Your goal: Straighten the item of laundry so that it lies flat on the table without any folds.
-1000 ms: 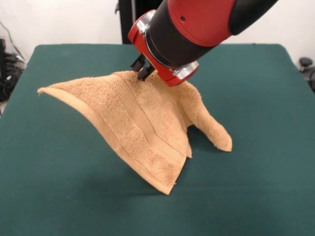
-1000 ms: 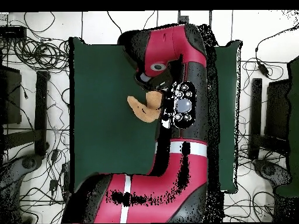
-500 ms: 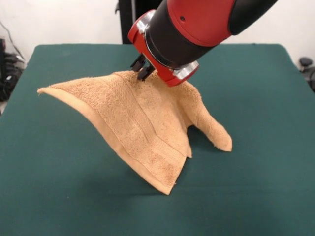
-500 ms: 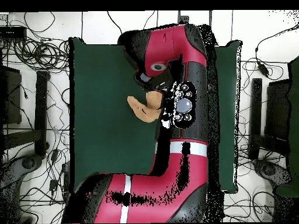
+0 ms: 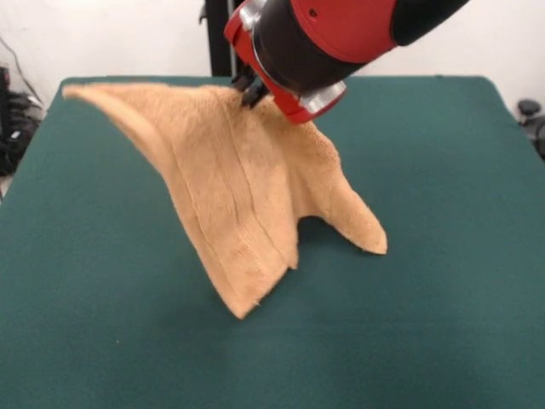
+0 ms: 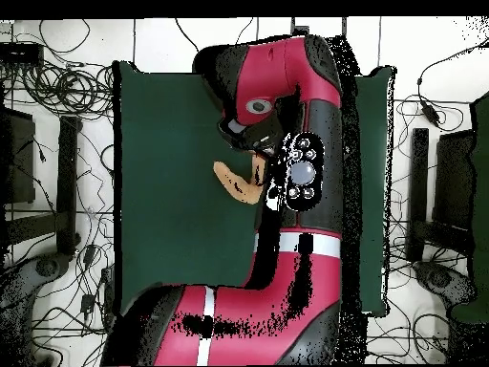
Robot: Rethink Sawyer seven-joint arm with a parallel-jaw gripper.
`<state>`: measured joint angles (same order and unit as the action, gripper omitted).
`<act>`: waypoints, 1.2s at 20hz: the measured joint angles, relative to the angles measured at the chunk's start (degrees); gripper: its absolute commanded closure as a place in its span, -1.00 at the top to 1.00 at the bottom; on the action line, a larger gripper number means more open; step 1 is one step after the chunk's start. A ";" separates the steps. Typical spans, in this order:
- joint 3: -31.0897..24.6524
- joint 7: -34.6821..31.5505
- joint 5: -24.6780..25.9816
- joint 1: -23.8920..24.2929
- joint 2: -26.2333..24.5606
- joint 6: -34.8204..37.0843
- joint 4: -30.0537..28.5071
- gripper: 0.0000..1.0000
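The black tool (image 5: 248,90) was clamped on the tan-orange terry towel (image 5: 243,200), holding it peaked above the dark green felt bench (image 5: 443,256), nearer its far edge.

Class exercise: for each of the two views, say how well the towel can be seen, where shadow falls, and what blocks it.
Front view: the towel is evenly lit and hangs from the gripper, casting only a faint shadow on the table. Overhead view: the arm covers most of the towel, leaving only a small tan patch; no shadow can be made out there.
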<state>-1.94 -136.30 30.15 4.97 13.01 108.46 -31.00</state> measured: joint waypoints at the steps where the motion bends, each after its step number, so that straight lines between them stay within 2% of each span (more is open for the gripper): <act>1: 0.00 0.01 0.01 0.01 0.24 1.45 0.00 -1.00; 10: 0.01 0.01 0.01 0.01 2.39 5.93 0.00 -1.00; 22: 0.01 0.01 0.00 0.01 3.33 5.70 0.11 -1.00; 24: 0.00 0.01 -0.26 0.09 3.89 2.30 -1.51 -1.00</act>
<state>-1.94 -136.29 29.88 5.06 16.90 110.77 -32.51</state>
